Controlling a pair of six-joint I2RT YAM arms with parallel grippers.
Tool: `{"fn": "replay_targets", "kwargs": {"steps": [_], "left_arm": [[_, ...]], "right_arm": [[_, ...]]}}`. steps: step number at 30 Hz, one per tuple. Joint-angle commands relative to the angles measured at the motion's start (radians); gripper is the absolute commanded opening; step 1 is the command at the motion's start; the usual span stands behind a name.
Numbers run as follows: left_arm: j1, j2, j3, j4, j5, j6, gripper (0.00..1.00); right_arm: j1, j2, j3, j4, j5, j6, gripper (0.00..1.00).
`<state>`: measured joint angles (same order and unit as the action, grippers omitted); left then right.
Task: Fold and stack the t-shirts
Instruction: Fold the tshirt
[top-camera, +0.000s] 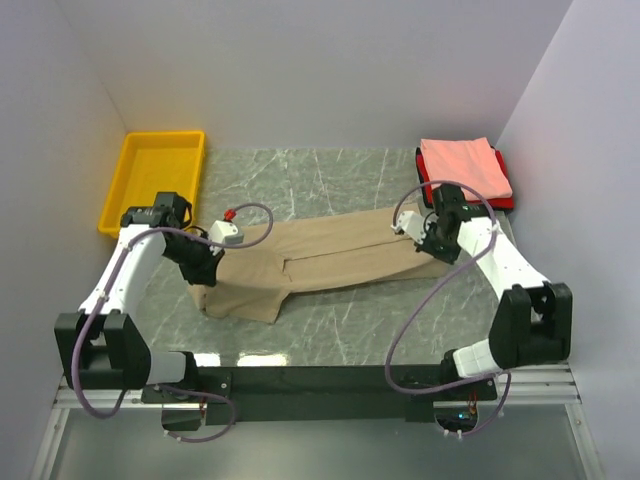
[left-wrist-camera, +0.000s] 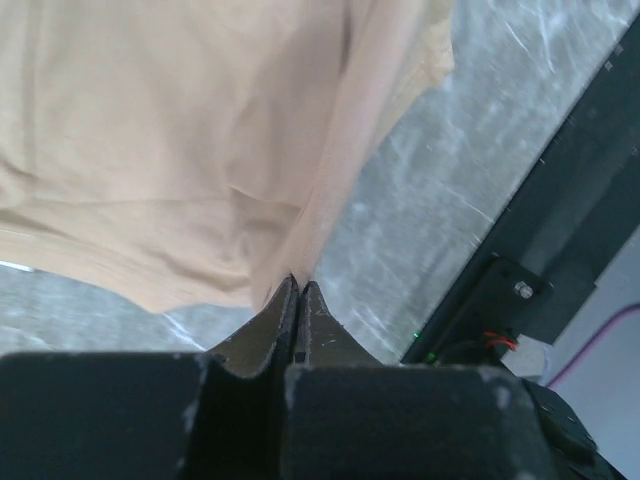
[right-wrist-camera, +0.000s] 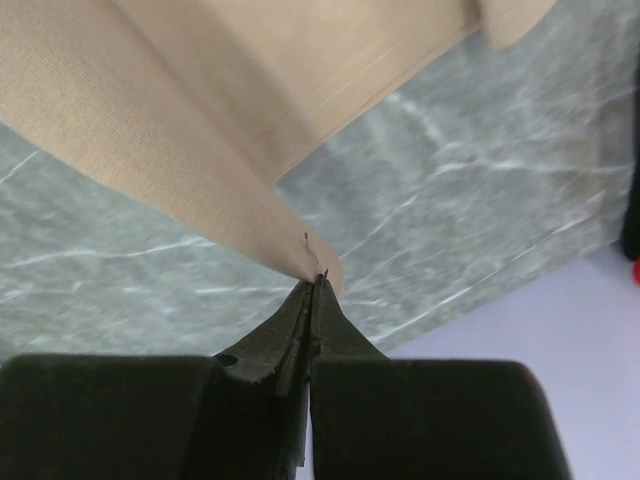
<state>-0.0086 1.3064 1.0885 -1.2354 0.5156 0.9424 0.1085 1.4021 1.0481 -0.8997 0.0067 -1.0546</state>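
The tan t-shirt (top-camera: 320, 262) lies stretched in a long band across the middle of the marble table. My left gripper (top-camera: 207, 272) is shut on its left end; in the left wrist view the cloth (left-wrist-camera: 180, 150) runs up from the closed fingertips (left-wrist-camera: 299, 288). My right gripper (top-camera: 424, 240) is shut on its right end; in the right wrist view the cloth (right-wrist-camera: 180, 120) is pinched at the fingertips (right-wrist-camera: 318, 282) and lifted off the table. The salmon pink t-shirt (top-camera: 465, 167) lies folded on the folded red t-shirt (top-camera: 508, 203) at the back right.
A yellow plastic bin (top-camera: 155, 178) stands at the back left. The marble table (top-camera: 330, 325) ends at a black rail (top-camera: 330, 380) at the near edge. White walls close in on both sides and behind.
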Motion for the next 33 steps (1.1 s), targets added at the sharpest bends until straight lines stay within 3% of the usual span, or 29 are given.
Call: {"fn": "replay_targets", "kwargs": {"steps": [1, 19, 27, 29, 30, 31, 33], "left_arm": [[0.007, 0.046, 0.073, 0.054, 0.032, -0.027, 0.01], [0.036, 0.382, 0.244, 0.275, 0.004, -0.208, 0.01], [0.036, 0.481, 0.238, 0.399, -0.051, -0.273, 0.01], [0.036, 0.496, 0.241, 0.424, -0.057, -0.301, 0.05], [0.036, 0.502, 0.247, 0.428, -0.057, -0.309, 0.11], [0.036, 0.507, 0.249, 0.435, -0.058, -0.323, 0.24], [0.036, 0.499, 0.249, 0.433, -0.058, -0.33, 0.32]], "right_arm": [[-0.009, 0.08, 0.11, 0.028, -0.004, -0.036, 0.0], [-0.009, 0.537, 0.47, 0.094, 0.062, -0.027, 0.0], [-0.001, 0.646, 0.514, 0.146, 0.124, -0.005, 0.0], [0.006, 0.656, 0.518, 0.162, 0.137, 0.011, 0.08], [0.01, 0.664, 0.527, 0.162, 0.142, 0.018, 0.23], [0.013, 0.663, 0.533, 0.162, 0.142, 0.037, 0.3], [0.016, 0.649, 0.558, 0.156, 0.139, 0.056, 0.52]]}}
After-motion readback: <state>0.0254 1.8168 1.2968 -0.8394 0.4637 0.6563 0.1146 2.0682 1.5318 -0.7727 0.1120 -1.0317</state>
